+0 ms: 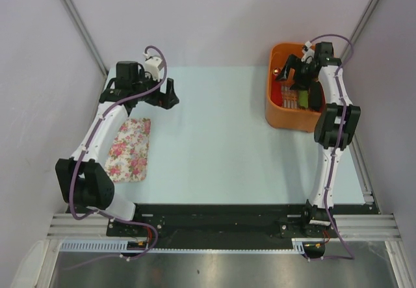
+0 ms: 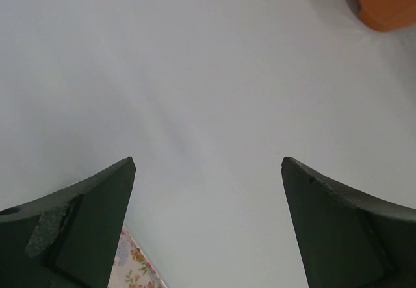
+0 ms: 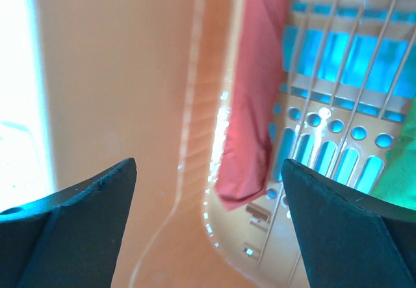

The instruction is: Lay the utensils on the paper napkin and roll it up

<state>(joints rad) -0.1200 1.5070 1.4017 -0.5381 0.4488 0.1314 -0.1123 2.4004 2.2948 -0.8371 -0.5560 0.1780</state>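
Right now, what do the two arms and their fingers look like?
Both the left arm and the right arm have white links with black joints, and a purple cable runs along each. The left fingers and right fingers are black, flat wedges; one left finger has a grey scuffed patch.

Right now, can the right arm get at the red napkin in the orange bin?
Probably yes. The right gripper is open over the orange bin, and the red napkin lies uncovered just ahead of its fingers. The bin wall close alongside may crowd one finger.
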